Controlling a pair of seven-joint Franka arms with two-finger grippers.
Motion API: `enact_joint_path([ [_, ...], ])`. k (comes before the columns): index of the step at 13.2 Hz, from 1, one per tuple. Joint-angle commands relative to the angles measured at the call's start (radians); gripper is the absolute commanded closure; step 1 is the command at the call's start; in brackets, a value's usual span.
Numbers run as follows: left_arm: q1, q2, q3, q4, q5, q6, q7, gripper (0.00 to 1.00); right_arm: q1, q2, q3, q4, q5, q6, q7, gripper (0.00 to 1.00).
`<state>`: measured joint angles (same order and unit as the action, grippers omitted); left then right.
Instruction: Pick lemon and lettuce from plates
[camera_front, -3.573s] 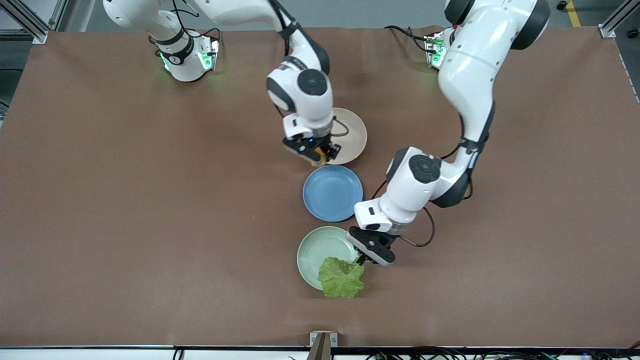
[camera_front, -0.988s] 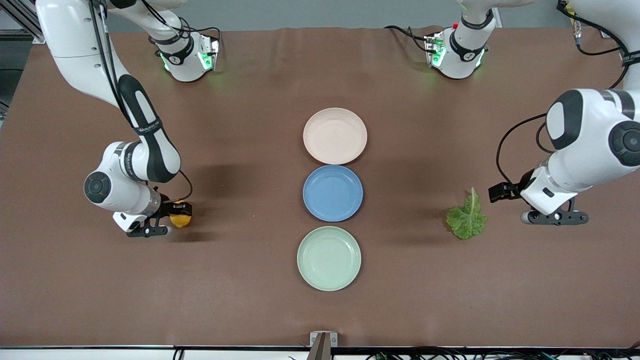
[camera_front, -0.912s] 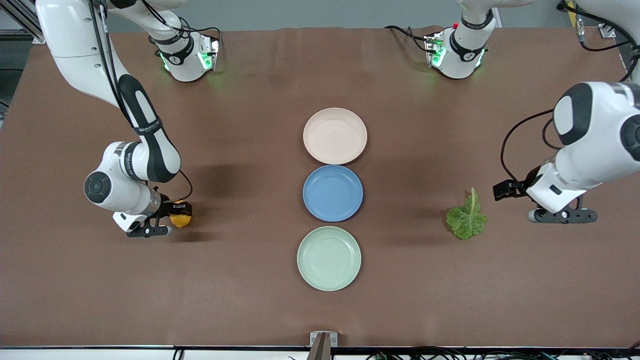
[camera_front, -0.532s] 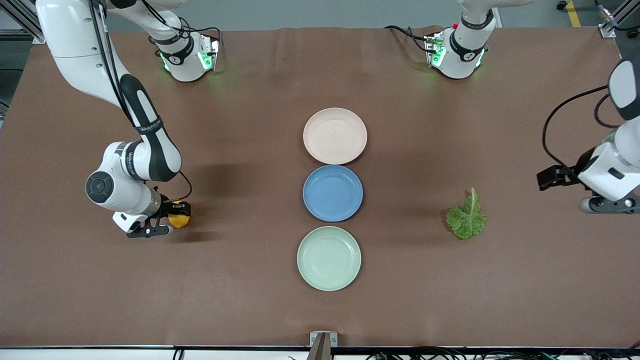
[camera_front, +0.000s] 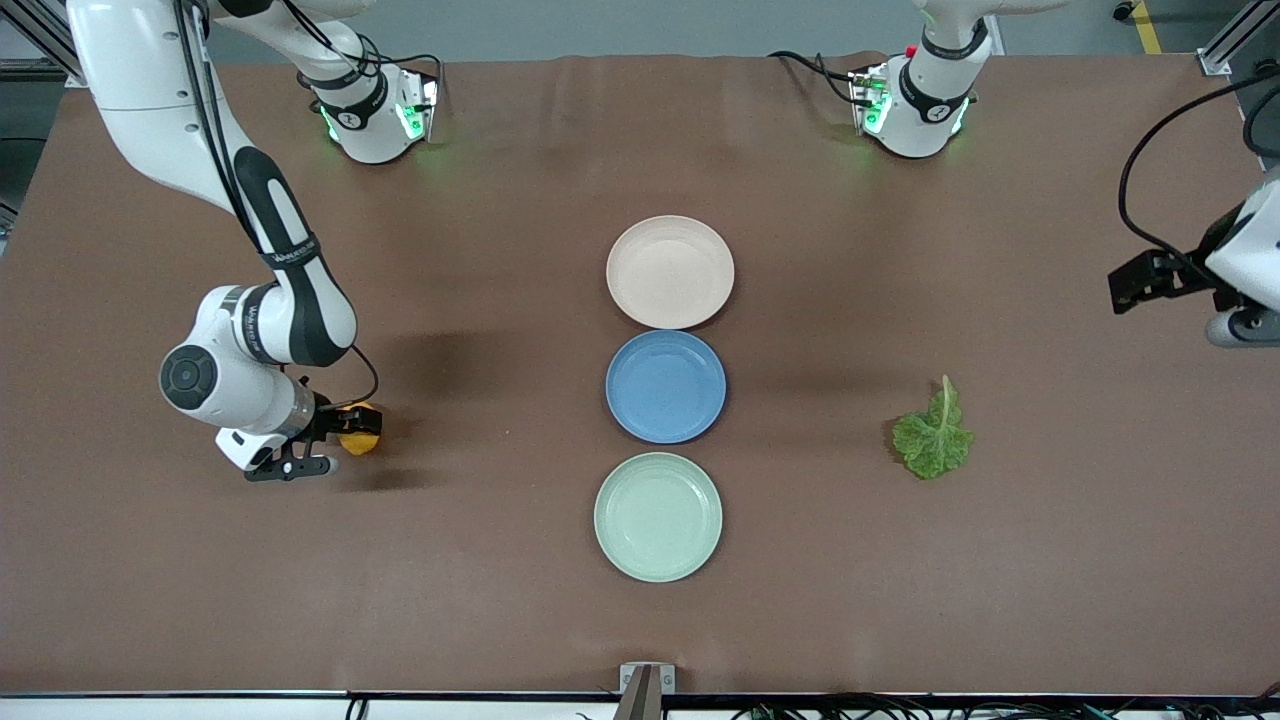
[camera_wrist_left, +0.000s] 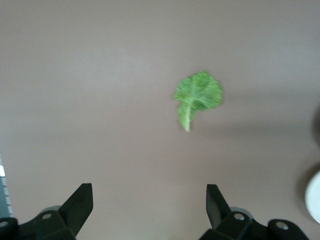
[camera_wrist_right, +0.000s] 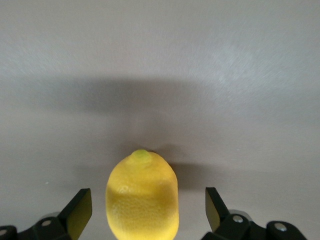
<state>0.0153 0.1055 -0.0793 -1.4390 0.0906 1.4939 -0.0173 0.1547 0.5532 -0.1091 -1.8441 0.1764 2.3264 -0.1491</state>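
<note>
The lemon lies on the brown table toward the right arm's end. My right gripper is open around it, and in the right wrist view the lemon sits between the fingers without touching them. The lettuce lies flat on the table toward the left arm's end and also shows in the left wrist view. My left gripper is open and empty, up at the table's edge, well away from the leaf. The beige-pink plate and the mint green plate are empty.
A blue plate sits empty between the two other plates in the middle of the table. The arm bases stand along the table edge farthest from the front camera. A pale plate rim shows in the left wrist view.
The lemon and lettuce, earlier held at the plates, now lie on the table. Over the last second the left gripper has risen away from the leaf toward the table's end. The right arm shifted slightly.
</note>
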Motion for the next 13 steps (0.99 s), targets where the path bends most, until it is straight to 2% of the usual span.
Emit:
enact_joint_path([
  [1, 0.000, -0.075, 0.023, -0.072, -0.066, -0.044, 0.026, 0.00, -0.029, -0.044, -0.013, 0.087, -0.015, -0.148, 0.011, 0.00],
  [4, 0.003, -0.125, 0.020, -0.113, -0.077, -0.040, 0.026, 0.00, -0.029, -0.076, -0.061, 0.213, -0.027, -0.339, 0.011, 0.00],
  [10, 0.003, -0.129, 0.015, -0.116, -0.098, -0.038, 0.026, 0.00, -0.030, -0.114, -0.115, 0.498, -0.106, -0.749, 0.043, 0.00],
  [13, 0.000, -0.127, 0.001, -0.121, -0.097, -0.020, 0.014, 0.00, -0.032, -0.133, -0.136, 0.549, -0.106, -0.852, 0.037, 0.00],
])
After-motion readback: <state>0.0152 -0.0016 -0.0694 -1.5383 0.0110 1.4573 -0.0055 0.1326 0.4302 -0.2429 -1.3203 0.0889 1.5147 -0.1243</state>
